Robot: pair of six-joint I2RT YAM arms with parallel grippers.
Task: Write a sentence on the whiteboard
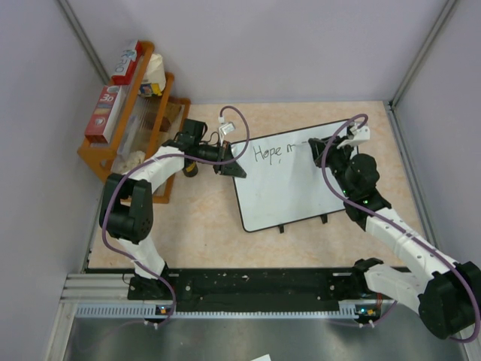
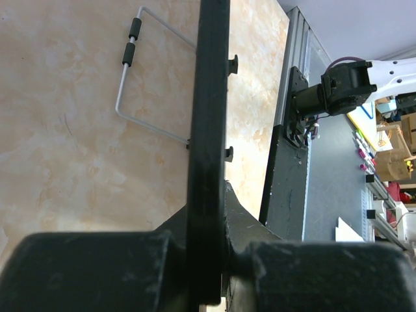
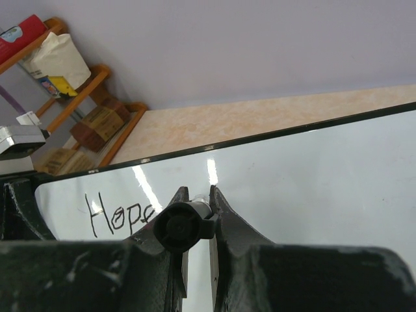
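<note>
Whiteboard (image 1: 289, 188) stands on counter (image 1: 203, 226), reading "Hope" (image 1: 267, 153); wooden rack (image 1: 124, 143) at left holds boxes. Left wrist view: left gripper (image 2: 208, 260) clamped on board's black rim. Right wrist view: right gripper (image 3: 195, 211) closed on marker (image 3: 177, 226) at board.

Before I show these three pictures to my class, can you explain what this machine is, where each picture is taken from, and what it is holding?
It is two robot arms fixed at a table's near edge. One picture looks down from above; the other two come from cameras on each wrist. The left gripper is shut on the edge of the whiteboard, steadying it. The right gripper is shut on a black marker and presses it to the board, where "Hope" and the start of another word are written. A wooden shelf with boxes stands at the far left.
</note>
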